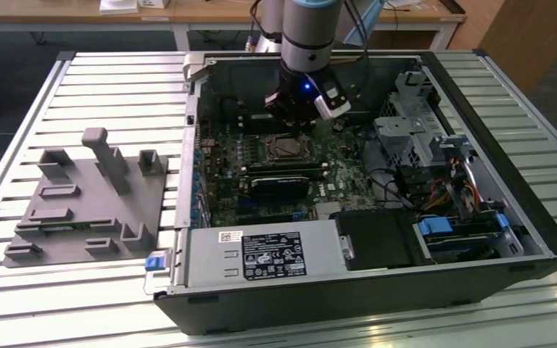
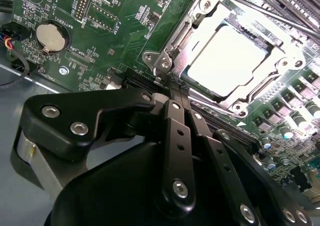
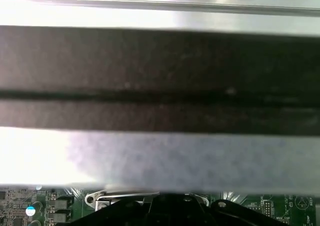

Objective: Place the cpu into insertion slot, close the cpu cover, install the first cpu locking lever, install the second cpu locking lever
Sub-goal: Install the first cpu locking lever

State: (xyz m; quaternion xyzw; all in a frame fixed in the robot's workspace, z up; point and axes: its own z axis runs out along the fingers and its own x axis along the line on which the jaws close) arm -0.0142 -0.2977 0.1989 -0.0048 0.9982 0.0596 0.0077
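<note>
Silvery and flat, one cpu (image 2: 232, 61) sits in the one insertion slot (image 2: 172, 43) under its one cpu cover (image 2: 280, 68), the single gripper (image 2: 177, 98) close beside it, fingers pressed together, holding nothing.

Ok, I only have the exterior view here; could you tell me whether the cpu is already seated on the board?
Observer: Yes, in the second wrist view the cpu lies flat, pale face up.
Operator: Thank you. Is the cover down over it?
Observer: The cpu cover lies flat, framing the chip.
Operator: And where is the gripper?
Observer: The gripper, shut, sits just off one corner of that cover.
</note>
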